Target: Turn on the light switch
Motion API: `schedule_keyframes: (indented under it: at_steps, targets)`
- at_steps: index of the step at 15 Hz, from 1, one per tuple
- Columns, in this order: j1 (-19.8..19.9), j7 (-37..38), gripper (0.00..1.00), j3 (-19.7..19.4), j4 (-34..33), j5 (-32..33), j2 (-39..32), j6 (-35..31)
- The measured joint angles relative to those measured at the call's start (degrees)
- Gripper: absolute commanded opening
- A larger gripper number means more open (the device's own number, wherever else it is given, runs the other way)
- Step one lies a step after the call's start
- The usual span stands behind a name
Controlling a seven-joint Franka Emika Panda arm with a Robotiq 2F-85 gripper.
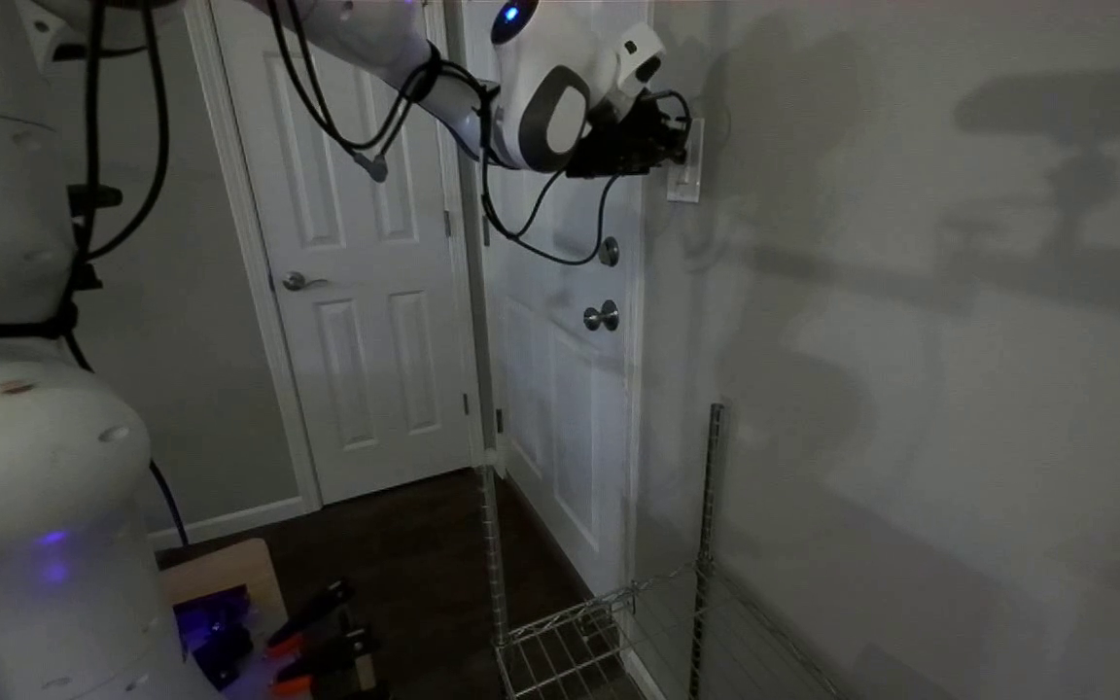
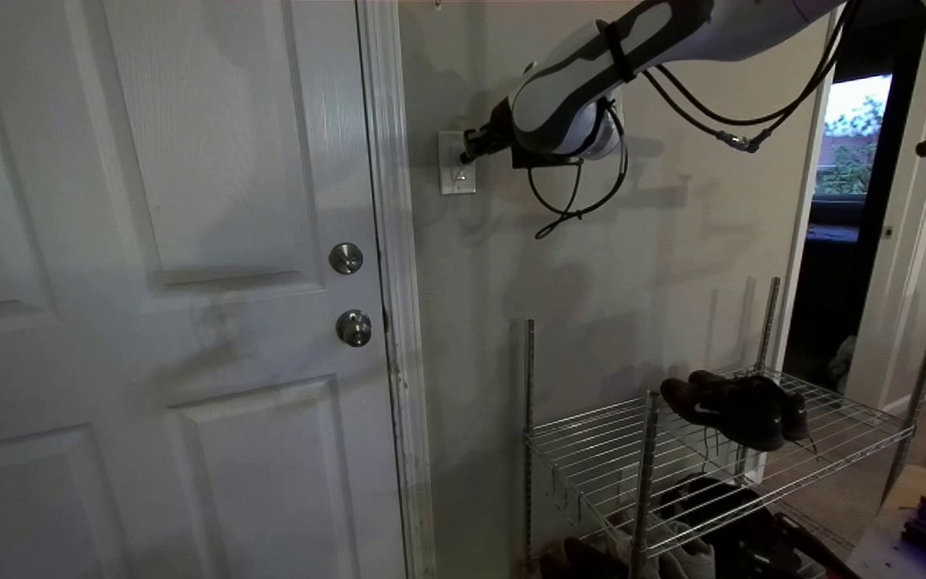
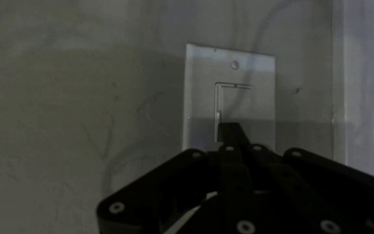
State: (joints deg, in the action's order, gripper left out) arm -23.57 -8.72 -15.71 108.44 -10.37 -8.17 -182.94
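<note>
The light switch [image 1: 684, 187] is a white upright plate on the wall, beside the door frame. It also shows in an exterior view [image 2: 448, 178] and in the wrist view [image 3: 238, 100], where a paddle with an outline sits in its middle. My gripper [image 3: 234, 131] is black, its fingertips shut together with nothing between them. The tips are in front of the paddle and hide the plate's lower part in the wrist view. In an exterior view the gripper [image 2: 469, 149] is at the plate's right edge. I cannot tell whether the tips touch the paddle.
A white door with a metal knob [image 2: 354, 328] and deadbolt [image 2: 346, 258] stands beside the switch, edged by a door frame [image 2: 399, 281]. A wire rack [image 2: 592, 430] holding black shoes [image 2: 736, 406] stands below the arm along the wall. Cables [image 2: 563, 215] hang in loops from the arm.
</note>
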Motion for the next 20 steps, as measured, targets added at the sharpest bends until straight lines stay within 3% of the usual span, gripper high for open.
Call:
schedule_keyframes:
  at_steps: [7, 20]
  targets:
    - [-2.06, 1.25, 0.0, -2.06, -0.36, -0.03, -0.33, -0.11]
    - [-3.82, 2.62, 0.0, -2.07, -3.03, -0.16, -0.89, -3.96]
